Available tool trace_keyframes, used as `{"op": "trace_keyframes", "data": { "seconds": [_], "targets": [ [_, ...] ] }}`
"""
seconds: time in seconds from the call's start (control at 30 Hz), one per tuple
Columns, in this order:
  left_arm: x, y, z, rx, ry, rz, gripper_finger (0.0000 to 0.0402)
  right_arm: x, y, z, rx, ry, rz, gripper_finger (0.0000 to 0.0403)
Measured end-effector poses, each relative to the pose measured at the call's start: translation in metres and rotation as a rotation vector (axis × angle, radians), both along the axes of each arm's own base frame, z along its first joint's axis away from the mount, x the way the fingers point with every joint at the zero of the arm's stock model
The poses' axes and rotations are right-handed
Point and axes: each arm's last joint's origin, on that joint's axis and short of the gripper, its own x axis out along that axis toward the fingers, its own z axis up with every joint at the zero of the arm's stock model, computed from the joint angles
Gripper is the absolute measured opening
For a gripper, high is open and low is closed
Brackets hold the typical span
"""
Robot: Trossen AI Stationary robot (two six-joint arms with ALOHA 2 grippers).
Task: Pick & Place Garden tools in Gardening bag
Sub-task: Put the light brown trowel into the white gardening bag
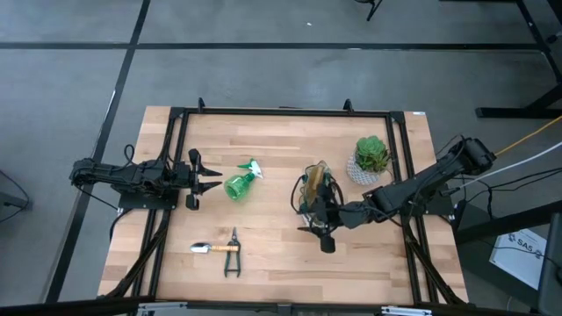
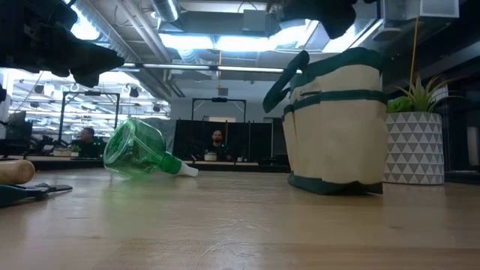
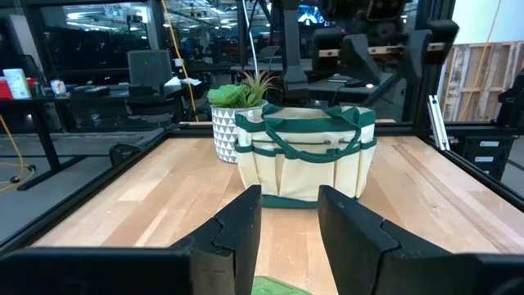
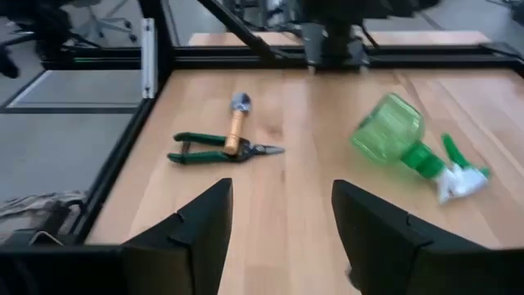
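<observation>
Grey concrete floor surrounds the pale wooden table (image 1: pixel 272 263) in the high view, with a black frame running round its edges. The left gripper (image 1: pixel 204 175) sits just beside the base of the green spray bottle (image 1: pixel 241 182), which lies on its side near the table's middle; the fingers are parted with nothing between them. The gardening bag (image 1: pixel 313 189) stands right of centre, and the right gripper (image 1: pixel 318 232) is at the bag's near edge, spread wide and empty. A potted plant (image 1: pixel 371 158) sits just beyond the bag. Near the front edge lie the wooden-handled trowel (image 1: pixel 215 248) and the pruning shears (image 1: pixel 233 254), the shears crossing the trowel's handle.

Across the low view, the bottle (image 2: pixel 139 148) rests tilted on the tabletop, nozzle pointing toward the bag (image 2: pixel 337 124), which stands upright with its dark handle raised. The patterned white pot (image 2: pixel 414 146) is directly beside the bag. People sit in the room behind.

From the left wrist, the two dark fingers (image 3: pixel 237 233) stand apart, the bag (image 3: pixel 307 160) and plant (image 3: pixel 237 111) well ahead, and a sliver of green bottle (image 3: pixel 282 287) shows below them.

From the right wrist, the fingers (image 4: pixel 201 229) are held wide, with the shears (image 4: pixel 217 150), trowel (image 4: pixel 237 119) and bottle (image 4: pixel 405 143) lying on the wood beyond.
</observation>
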Motion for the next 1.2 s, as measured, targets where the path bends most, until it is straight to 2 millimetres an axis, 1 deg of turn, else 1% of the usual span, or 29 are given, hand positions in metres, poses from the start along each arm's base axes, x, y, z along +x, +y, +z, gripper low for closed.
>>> {"op": "trace_keyframes", "data": {
  "seconds": [0.13, 0.2, 0.33, 0.53, 0.63, 0.83, 0.93, 1.07, 1.2],
  "targets": [
    [0.000, 0.000, 0.000, 0.000, 0.000, 0.000, 0.0118, 0.006, 0.004, -0.006, -0.012, -0.009, 0.041, 0.0213],
    [0.000, 0.000, 0.000, 0.000, 0.000, 0.000, 0.0118, 0.007, 0.004, -0.009, -0.021, 0.014, 0.043, 0.0213],
    [0.000, 0.000, 0.000, 0.000, 0.000, 0.000, 0.0118, 0.016, 0.009, -0.003, -0.056, 0.031, 0.057, 0.0213],
    [0.000, 0.000, 0.000, 0.000, 0.000, 0.000, 0.0118, 0.034, 0.019, 0.009, -0.172, 0.030, 0.135, 0.0213],
    [0.000, 0.000, 0.000, 0.000, 0.000, 0.000, 0.0118, 0.043, 0.024, 0.011, -0.222, 0.037, 0.162, 0.0213],
    [0.000, 0.000, 0.000, 0.000, 0.000, 0.000, 0.0118, 0.064, 0.034, 0.007, -0.297, 0.040, 0.197, 0.0213],
    [0.000, 0.000, 0.000, 0.000, 0.000, 0.000, 0.0118, 0.072, 0.037, 0.002, -0.339, 0.060, 0.215, 0.0213],
    [0.000, 0.000, 0.000, 0.000, 0.000, 0.000, 0.0118, 0.077, 0.039, -0.003, -0.352, 0.066, 0.219, 0.0213],
    [0.000, 0.000, 0.000, 0.000, 0.000, 0.000, 0.0118, 0.081, 0.036, -0.009, -0.350, 0.087, 0.205, 0.0213]
  ]
}}
